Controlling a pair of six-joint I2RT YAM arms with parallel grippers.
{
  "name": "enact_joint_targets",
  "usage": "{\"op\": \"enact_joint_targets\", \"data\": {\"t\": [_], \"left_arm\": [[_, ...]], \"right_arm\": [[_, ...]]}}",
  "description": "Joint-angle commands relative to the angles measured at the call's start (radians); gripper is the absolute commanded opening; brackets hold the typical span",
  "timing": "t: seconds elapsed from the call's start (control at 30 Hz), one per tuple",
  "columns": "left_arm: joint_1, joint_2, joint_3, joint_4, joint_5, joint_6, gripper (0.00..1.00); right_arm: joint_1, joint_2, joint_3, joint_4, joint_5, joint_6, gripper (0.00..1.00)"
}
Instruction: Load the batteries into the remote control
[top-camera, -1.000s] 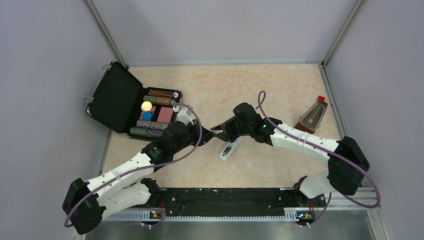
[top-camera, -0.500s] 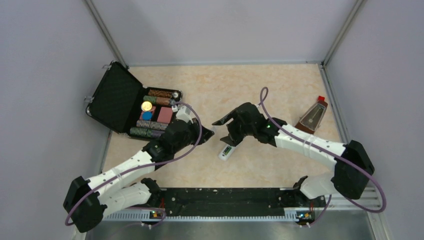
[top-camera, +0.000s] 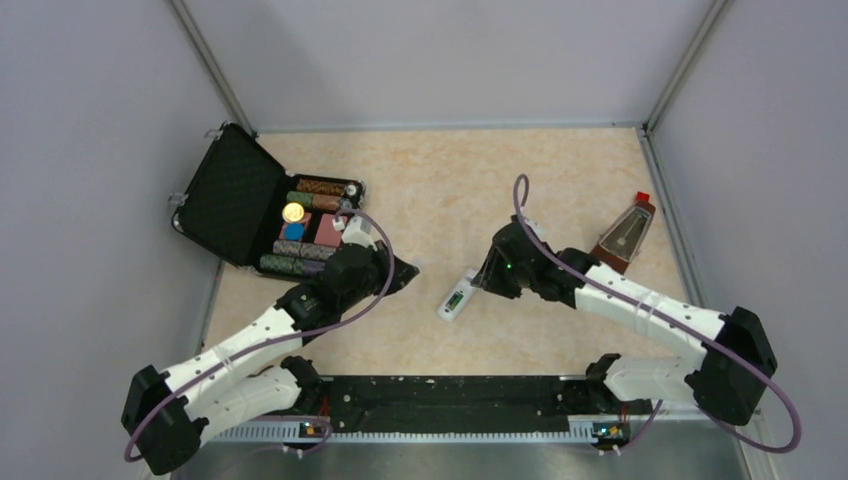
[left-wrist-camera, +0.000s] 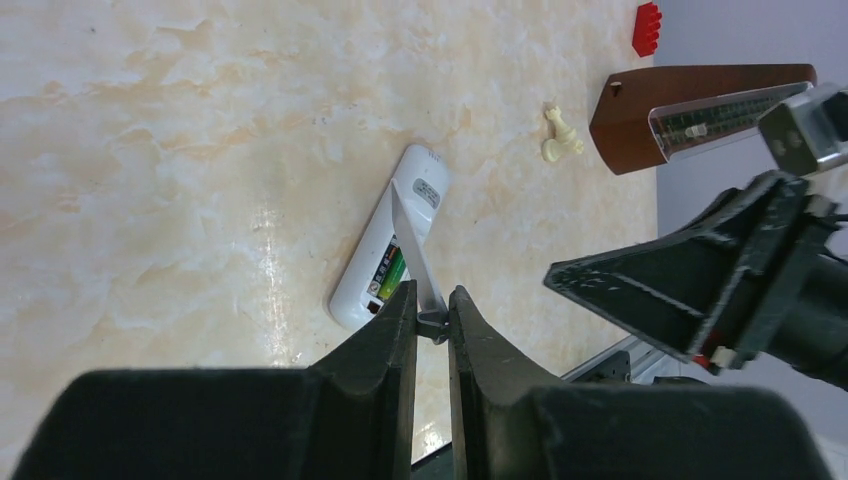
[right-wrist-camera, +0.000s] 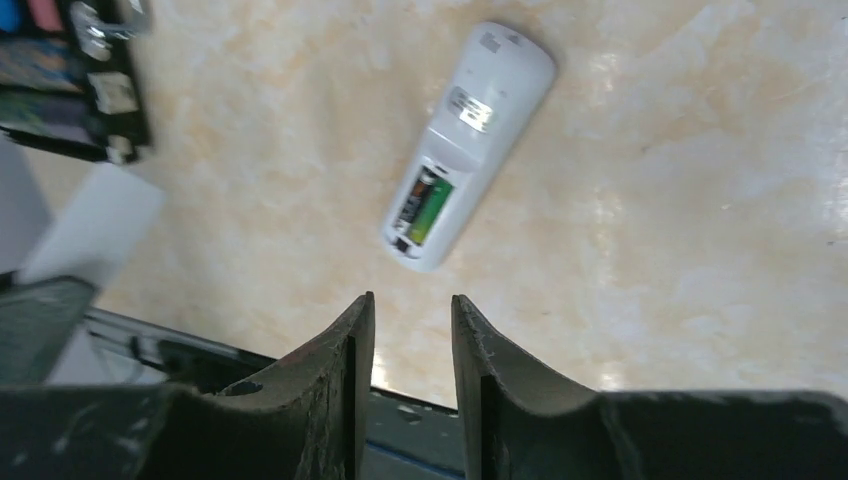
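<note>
left gripper (left-wrist-camera: 430, 300): clamping cover (left-wrist-camera: 412, 240) edge
right gripper (right-wrist-camera: 410, 310): hovering slightly agape, empty
batteries (right-wrist-camera: 425, 205): sitting inside remote control (right-wrist-camera: 480, 110)
tip: levelling cover before sliding on

Overhead view from high behind, facing down, wrist views close and oblique, all sharing the remote control (top-camera: 456, 298)

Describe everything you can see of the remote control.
The remote control is a small white oblong slab, plastic by its look. It lies flat on the marbled table with its plain back up. A small grey label sits mid-back. The battery bay at one end is uncovered, with two batteries inside, one green and one darker. Nothing but the table touches it.
</note>
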Motion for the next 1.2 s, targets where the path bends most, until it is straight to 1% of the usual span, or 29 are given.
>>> {"op": "enact_joint_targets", "data": {"t": [0.0,0.13,0.37,0.57,0.7,0.9,0.97,1.17], "left_arm": [[-0.001,-0.041,0.030,-0.013,-0.035,-0.024,0.00],[-0.001,-0.052,0.021,-0.018,-0.047,-0.036,0.00],[-0.001,-0.056,0.012,-0.037,-0.051,-0.080,0.00],[0.001,-0.068,0.014,-0.063,-0.067,-0.102,0.00],[0.001,-0.075,0.014,-0.067,-0.071,-0.102,0.00],[0.001,-0.074,0.017,-0.084,-0.072,-0.110,0.00],[0.002,-0.071,0.011,-0.084,-0.072,-0.114,0.00],[0.005,-0.056,0.000,-0.066,-0.059,-0.127,0.00]], "right_arm": [[0.033,0.078,-0.008,-0.060,0.036,-0.248,0.33],[0.072,0.137,-0.039,-0.002,0.021,-0.255,0.32],[0.123,0.256,-0.020,0.081,0.016,-0.215,0.30],[0.127,0.326,0.001,0.121,0.011,-0.160,0.26],[0.131,0.380,0.037,0.134,0.001,-0.160,0.23],[0.148,0.453,0.088,0.174,-0.022,-0.147,0.25],[0.149,0.458,0.087,0.204,-0.040,-0.130,0.25],[0.148,0.451,0.080,0.251,-0.029,-0.115,0.26]]}}
